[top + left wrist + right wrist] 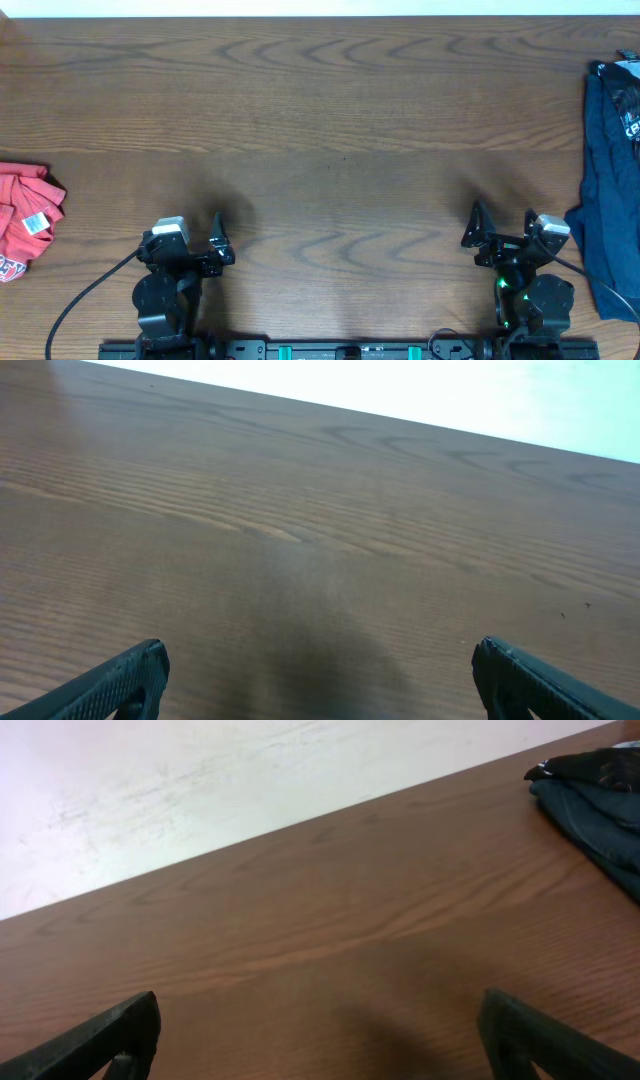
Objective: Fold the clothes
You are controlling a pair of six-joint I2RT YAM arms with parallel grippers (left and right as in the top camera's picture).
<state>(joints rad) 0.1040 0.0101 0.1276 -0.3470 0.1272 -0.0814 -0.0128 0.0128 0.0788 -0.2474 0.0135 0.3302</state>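
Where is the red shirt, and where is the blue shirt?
red shirt (20,205), overhead view, left table edge, on its crumpled middle.
blue shirt (606,170), overhead view, right table edge, on its plain dark middle.

Nothing fully legible anywhere. Coral-red T-shirt (22,195), at left edge of overhead view, has a white neck label (36,223) w/ faint marks too small to read, plus a bit of white chest lettering (9,267) cut off by the frame. Navy shirt (605,190), at right edge, shows a white print fragment (631,128), chars unreadable.
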